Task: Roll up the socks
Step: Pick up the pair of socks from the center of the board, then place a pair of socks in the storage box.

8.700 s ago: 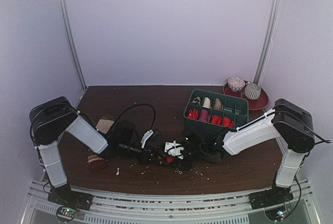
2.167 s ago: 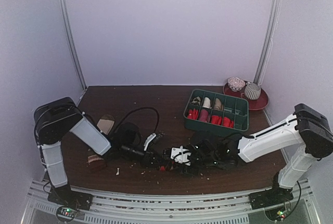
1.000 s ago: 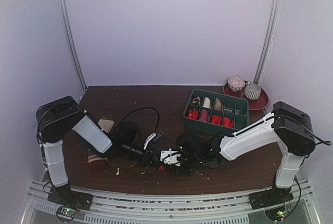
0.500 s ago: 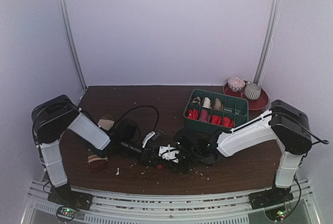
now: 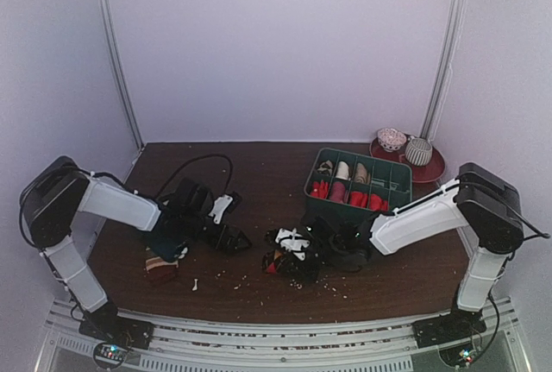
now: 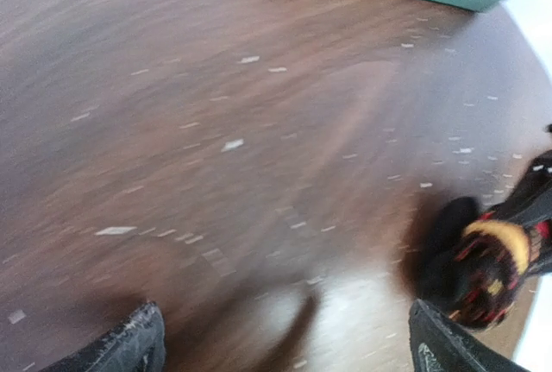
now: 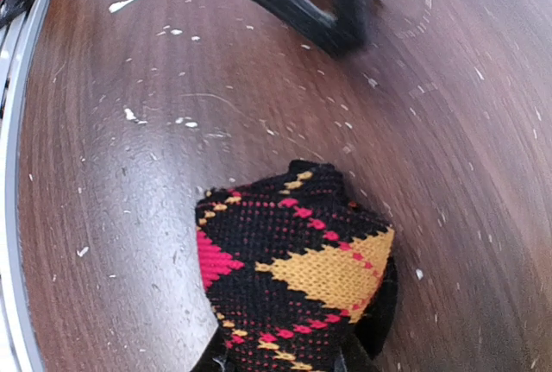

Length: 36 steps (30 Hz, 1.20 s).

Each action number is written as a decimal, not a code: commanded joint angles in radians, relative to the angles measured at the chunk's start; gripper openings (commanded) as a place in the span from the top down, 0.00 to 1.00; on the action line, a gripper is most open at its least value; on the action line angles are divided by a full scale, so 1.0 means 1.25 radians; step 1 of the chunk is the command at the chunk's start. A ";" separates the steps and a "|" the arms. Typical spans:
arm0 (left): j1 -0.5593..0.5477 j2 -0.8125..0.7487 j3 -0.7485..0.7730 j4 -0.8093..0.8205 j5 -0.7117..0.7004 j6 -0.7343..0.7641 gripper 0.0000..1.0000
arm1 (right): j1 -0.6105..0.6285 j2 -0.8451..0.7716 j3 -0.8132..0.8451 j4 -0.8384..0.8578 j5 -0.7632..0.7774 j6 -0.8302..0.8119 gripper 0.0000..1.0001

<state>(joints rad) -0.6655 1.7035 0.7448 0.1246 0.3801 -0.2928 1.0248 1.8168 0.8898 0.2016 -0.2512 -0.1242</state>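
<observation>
A black sock with red, orange and yellow argyle diamonds [image 7: 293, 277] is bunched into a roll on the brown table [image 5: 259, 173], near the front centre. My right gripper [image 7: 280, 362] is shut on it, and its fingers are mostly hidden under the fabric. The top view shows the same gripper [image 5: 280, 255] and roll [image 5: 272, 262], with a bit of red at the roll's edge. My left gripper [image 5: 240, 239] stands wide open to the left of the roll, apart from it. Between its fingertips [image 6: 129, 350] there is only bare table. The roll [image 6: 483, 268] lies off its right finger.
A green divided bin [image 5: 398, 184] with rolled socks in it stands at the back right, and a red plate [image 5: 434, 170] with two balls sits behind it. A small brown fabric piece [image 5: 159, 267] lies front left. A black cable [image 5: 194, 165] loops over the left arm. White flecks dot the table.
My left gripper has opened, let go of the sock roll and pulled back to the left. My right gripper has closed on the roll and keeps it in nearly the same place.
</observation>
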 commanded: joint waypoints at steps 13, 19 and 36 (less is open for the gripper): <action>0.004 -0.237 0.011 0.051 -0.264 0.069 0.02 | -0.200 -0.203 0.117 -0.243 0.055 0.409 1.00; 0.004 -0.283 -0.009 0.097 -0.302 0.064 0.02 | -0.296 -0.274 0.133 -0.266 0.074 0.495 1.00; 0.016 -0.311 -0.002 0.150 -0.315 0.017 0.02 | -0.534 -0.444 0.142 -0.535 0.389 0.529 1.00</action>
<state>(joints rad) -0.6521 1.2968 0.7246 0.2764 -0.0010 -0.2550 0.3893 1.2667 1.0416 -0.3496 0.1135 0.5072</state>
